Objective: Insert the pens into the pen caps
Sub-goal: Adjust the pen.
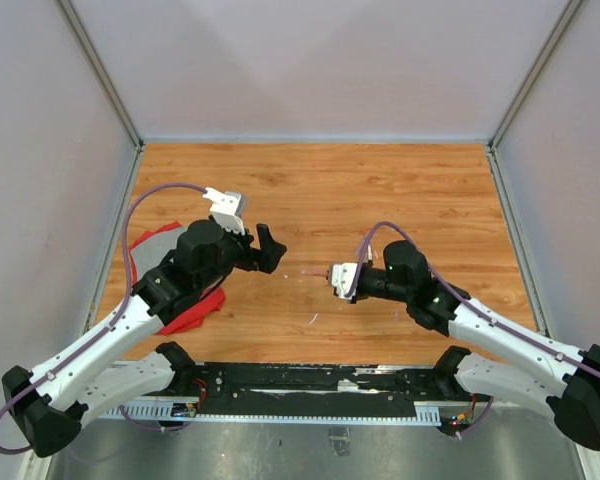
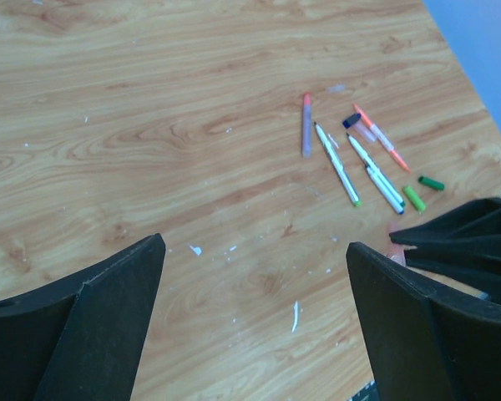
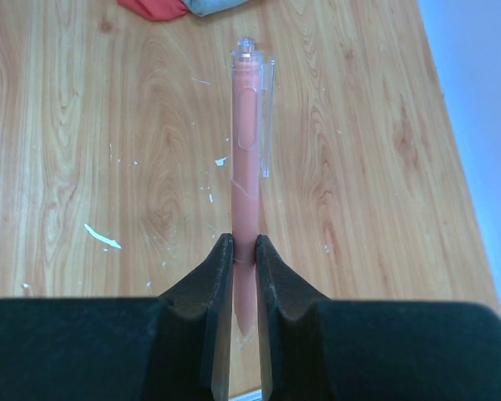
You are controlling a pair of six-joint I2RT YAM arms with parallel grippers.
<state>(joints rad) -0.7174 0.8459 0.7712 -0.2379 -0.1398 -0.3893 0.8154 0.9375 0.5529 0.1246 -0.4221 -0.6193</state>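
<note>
My right gripper (image 3: pixel 245 242) is shut on a pink pen (image 3: pixel 246 150) that points away from it and wears a clear clipped cap (image 3: pixel 265 117) on its far end. From above, that pen (image 1: pixel 313 271) sticks out to the left of the right gripper (image 1: pixel 332 276), above the table. My left gripper (image 1: pixel 268 245) faces it, open and holding nothing (image 2: pixel 255 244). Several pens lie on the wood in the left wrist view: a grey one with an orange end (image 2: pixel 306 125), white ones (image 2: pixel 337 164), an orange one (image 2: pixel 382 138). A blue cap (image 2: pixel 351 121) and two green caps (image 2: pixel 414 197) lie beside them.
A red and grey cloth (image 1: pixel 195 300) lies under the left arm. Small white scraps (image 2: pixel 296 316) dot the wooden table (image 1: pixel 400 190). Grey walls close the table in on three sides, and a black rail (image 1: pixel 310 385) runs along the near edge.
</note>
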